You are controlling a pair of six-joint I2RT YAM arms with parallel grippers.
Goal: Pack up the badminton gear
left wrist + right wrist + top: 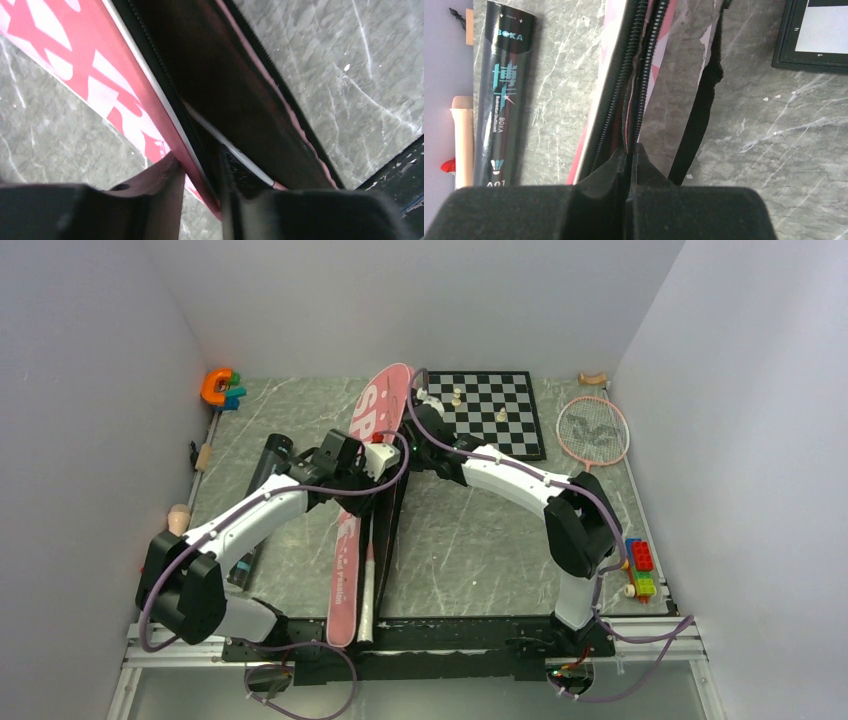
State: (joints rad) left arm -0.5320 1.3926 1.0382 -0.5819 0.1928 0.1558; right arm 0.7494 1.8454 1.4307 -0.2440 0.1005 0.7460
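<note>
Lying in the middle, the bag (345, 570) is being gripped at its edges by the left gripper (197, 165) and the right gripper (630, 150); the far-right racket (592, 430) and left-side tube (272, 455) are being left outside.

Chessboard (495, 410), orange toy (215, 386), toy bricks (641, 568)

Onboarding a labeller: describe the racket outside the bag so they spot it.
Find the chessboard at the table's far right. Just right of it lies the racket. Its round pink rim with pale strings matches nothing nearby; the pink bag is long.
</note>
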